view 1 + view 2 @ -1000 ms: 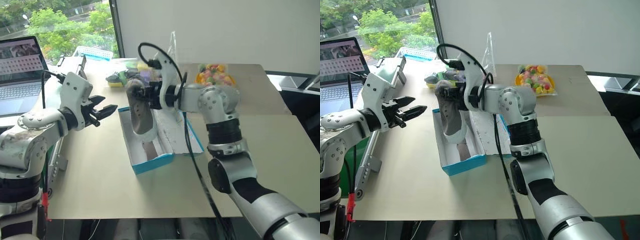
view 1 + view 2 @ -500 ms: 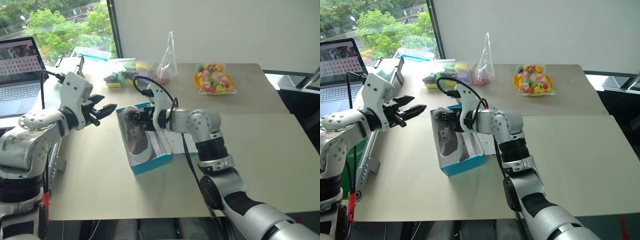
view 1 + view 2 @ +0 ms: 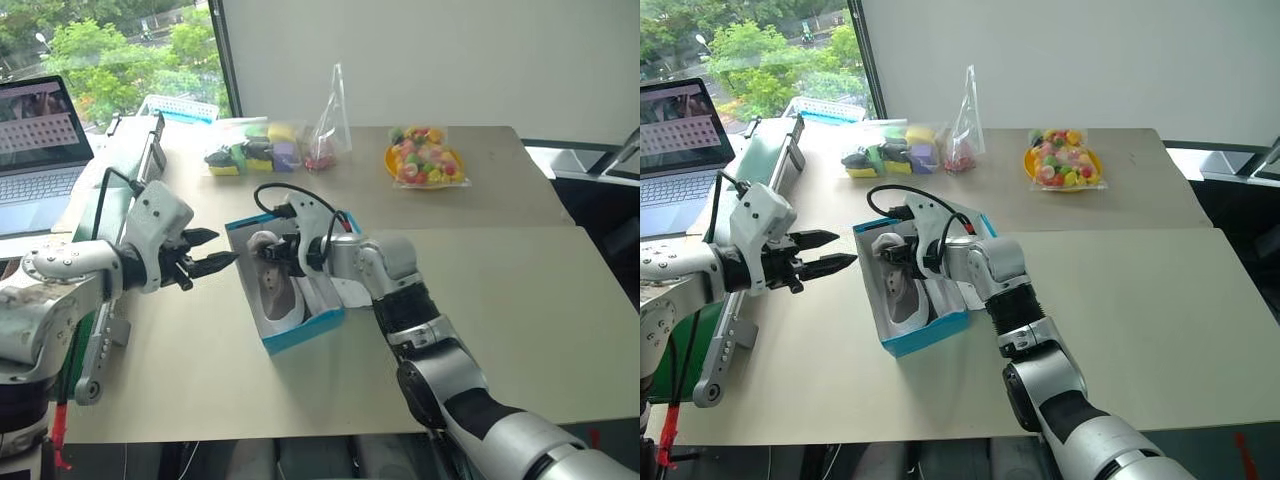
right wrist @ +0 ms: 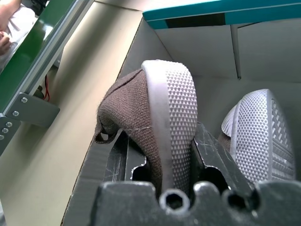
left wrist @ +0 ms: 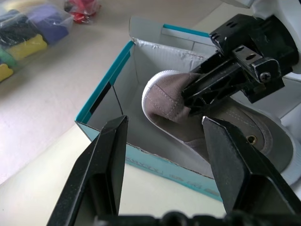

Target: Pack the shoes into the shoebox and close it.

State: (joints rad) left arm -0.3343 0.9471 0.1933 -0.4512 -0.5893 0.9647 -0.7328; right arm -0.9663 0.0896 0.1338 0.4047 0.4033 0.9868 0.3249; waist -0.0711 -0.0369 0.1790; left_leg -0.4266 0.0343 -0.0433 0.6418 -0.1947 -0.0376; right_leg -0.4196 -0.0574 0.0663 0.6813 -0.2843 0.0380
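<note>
The right gripper [image 3: 902, 254] is closed on the heel of 1 shoe [image 3: 902, 290] and holds it on its side inside the shoebox [image 3: 925, 333], probably so that it fits beside the other shoe [image 4: 256, 136], which already lies there with its sole turned to the right. The shoebox stands in the middle of the table [image 3: 1140, 300], with its lid open to the right. The left gripper [image 3: 205, 263] waits just left of the box, its jaws open and empty, perhaps ready to steady the wall. The arm hides most of the lid, and the toe of the held shoe is hard to see.
</note>
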